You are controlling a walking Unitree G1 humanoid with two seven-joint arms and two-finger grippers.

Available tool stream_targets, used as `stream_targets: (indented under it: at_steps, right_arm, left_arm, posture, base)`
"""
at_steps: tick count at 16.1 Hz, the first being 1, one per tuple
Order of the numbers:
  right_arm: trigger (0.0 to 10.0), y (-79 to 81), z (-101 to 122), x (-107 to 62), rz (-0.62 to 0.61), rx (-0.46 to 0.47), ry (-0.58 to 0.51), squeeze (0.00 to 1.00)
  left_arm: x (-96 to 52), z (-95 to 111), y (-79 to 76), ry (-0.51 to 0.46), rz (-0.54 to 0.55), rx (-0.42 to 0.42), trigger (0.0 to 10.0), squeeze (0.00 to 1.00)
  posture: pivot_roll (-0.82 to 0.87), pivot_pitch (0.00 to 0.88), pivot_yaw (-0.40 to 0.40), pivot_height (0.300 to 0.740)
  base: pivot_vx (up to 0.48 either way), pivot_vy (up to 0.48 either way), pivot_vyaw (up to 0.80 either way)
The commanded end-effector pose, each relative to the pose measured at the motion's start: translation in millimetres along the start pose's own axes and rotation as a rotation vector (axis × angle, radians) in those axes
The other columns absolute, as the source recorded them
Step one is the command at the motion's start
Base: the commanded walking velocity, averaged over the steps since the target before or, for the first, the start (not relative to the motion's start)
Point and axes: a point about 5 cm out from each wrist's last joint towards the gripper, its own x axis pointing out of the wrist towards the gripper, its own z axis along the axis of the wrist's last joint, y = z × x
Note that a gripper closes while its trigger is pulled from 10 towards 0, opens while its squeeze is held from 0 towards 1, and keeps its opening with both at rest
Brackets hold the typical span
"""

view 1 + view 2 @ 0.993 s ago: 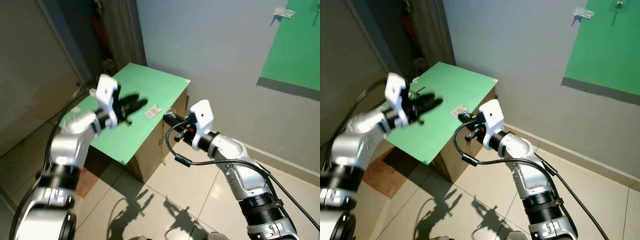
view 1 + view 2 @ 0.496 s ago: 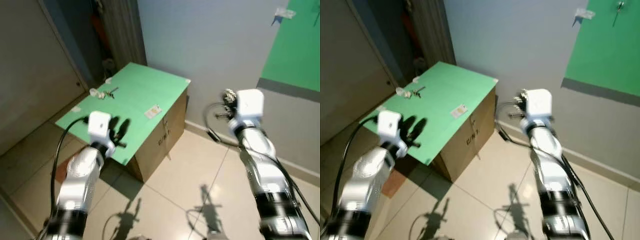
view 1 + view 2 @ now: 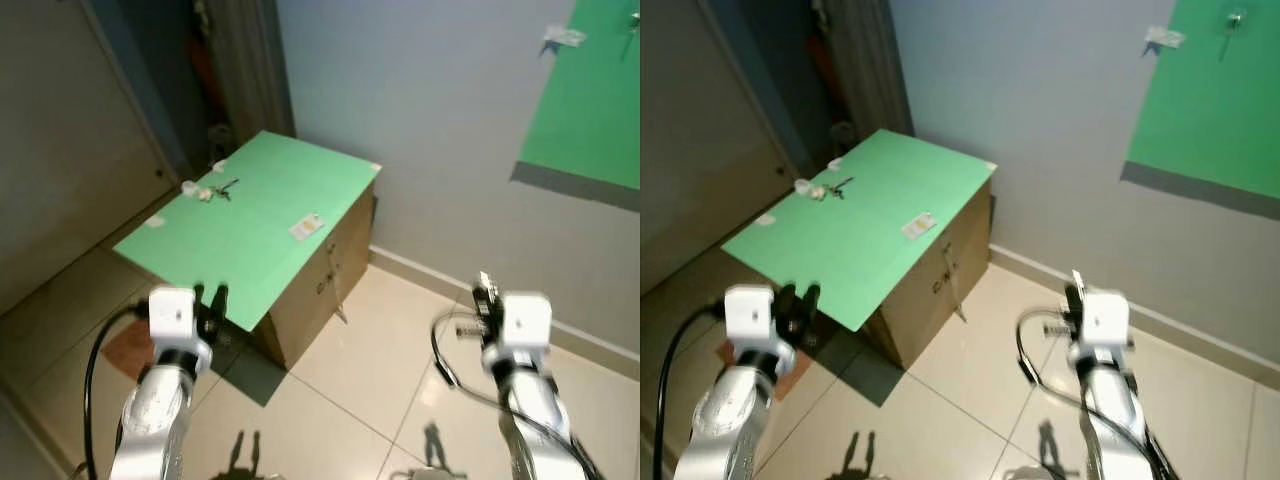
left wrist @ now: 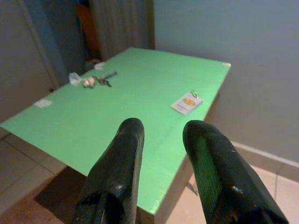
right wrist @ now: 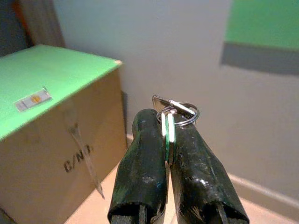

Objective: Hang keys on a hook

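Right gripper (image 5: pixel 166 135) clenched on the keys (image 5: pixel 174 114), a green tag pinched flat between the two black fingers (image 5: pixel 140 158) and the silver ring poking out above their tips, held high over the tiled floor (image 3: pixel 350 370) in front of the grey wall (image 3: pixel 420 110). Left gripper (image 4: pixel 161 135) released, fingers parted with a clear gap, nothing in between, hovering just off the near edge of the green-topped cardboard box (image 3: pixel 255 215). On that green top, a small white card with a ring (image 4: pixel 187 101) near the right edge, and a second bunch of keys (image 4: pixel 96 80) well apart at the far corner beside a scrap of clear plastic (image 4: pixel 74 78). High on the wall, a green panel (image 3: pixel 1225 90) with a clear hook (image 3: pixel 1162 38) at its upper corner, well away from both arms.
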Motion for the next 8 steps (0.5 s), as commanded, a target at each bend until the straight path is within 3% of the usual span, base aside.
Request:
stream_targets:
  at_steps: [1, 2, 4, 8]
  right_arm:
    - [0.0, 5.6, 13.3, 4.3, 0.027, 0.022, -0.071, 0.0]
    - [0.0, 11.3, 18.8, 8.8, 0.047, 0.017, -0.103, 0.0]
    - [0.0, 21.8, 25.9, 18.2, 0.093, 0.025, -0.14, 0.0]
    - [0.0, 30.9, 26.4, 22.4, 0.13, 0.025, -0.134, 0.0]
  left_arm:
    - [4.6, 13.4, -1.6, -0.06, -0.019, 0.027, 10.0, 0.0]
    - [11.8, 21.2, -4.5, -0.083, -0.037, 0.031, 10.0, 0.0]
    - [24.1, 30.8, -6.6, -0.1, -0.055, 0.048, 10.0, 0.0]
    - [34.6, 35.0, -10.4, -0.1, -0.104, 0.059, 10.0, 0.0]
  posture:
    - [-0.23, 0.013, 0.146, 0.74]
    - [-0.23, 0.013, 0.147, 0.74]
    - [-0.23, 0.009, 0.158, 0.74]
    - [-0.24, 0.011, 0.166, 0.74]
  base:
    - [0.0, 0.0, 0.0]
    - [0.0, 0.0, 0.0]
    - [0.0, -0.347, 0.0]
    - [0.259, -0.4, 0.0]
